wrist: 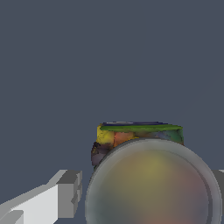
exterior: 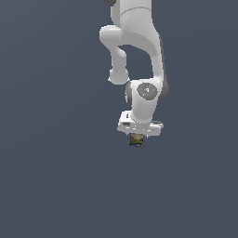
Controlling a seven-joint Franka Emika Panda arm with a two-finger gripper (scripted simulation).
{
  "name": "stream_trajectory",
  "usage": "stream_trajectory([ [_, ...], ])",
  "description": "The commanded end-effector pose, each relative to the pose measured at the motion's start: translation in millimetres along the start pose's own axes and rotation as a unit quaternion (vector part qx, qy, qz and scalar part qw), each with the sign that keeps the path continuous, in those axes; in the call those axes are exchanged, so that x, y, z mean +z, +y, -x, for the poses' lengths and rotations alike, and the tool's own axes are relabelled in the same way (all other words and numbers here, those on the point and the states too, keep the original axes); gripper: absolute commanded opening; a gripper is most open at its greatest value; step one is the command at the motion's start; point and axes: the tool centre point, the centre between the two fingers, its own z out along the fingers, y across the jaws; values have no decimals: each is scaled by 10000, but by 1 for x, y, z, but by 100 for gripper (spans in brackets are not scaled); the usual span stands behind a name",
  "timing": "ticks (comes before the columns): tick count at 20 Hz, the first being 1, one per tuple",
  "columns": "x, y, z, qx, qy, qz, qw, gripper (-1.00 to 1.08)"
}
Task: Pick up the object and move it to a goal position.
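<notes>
— Where is the can (wrist: 139, 134) seen?
— Between the fingers (wrist: 65, 194) of the gripper (exterior: 136, 138), directly beneath the arm (exterior: 139, 56) (banded sides, greyish-pink top).
— And the gripper?
— It is open around the can, which is not yet gripped.

Flat, even simulator light on a plain slate-grey backdrop, no glare.

In the exterior view the white arm (exterior: 139, 56) is brightest on its upper curves and shades to soft grey underneath, so light falls from above; no cast shadow shows on the ground. The can (exterior: 135, 140) just under the gripper (exterior: 136, 135) is tiny and coarse. In the wrist view the can's round top (wrist: 153, 183) looks hazy and smeared, while its banded side (wrist: 135, 135) is sharper.
</notes>
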Motion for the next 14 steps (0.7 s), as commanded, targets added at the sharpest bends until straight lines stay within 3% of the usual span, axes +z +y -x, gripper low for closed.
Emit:
stream_trajectory([
  [1, 8, 0, 0, 2, 6, -1, 10000, 100],
  [4, 10, 0, -1, 4, 6, -1, 10000, 100],
  [5, 10, 0, -1, 4, 6, -1, 10000, -100],
  [14, 10, 0, -1, 4, 6, -1, 10000, -100],
])
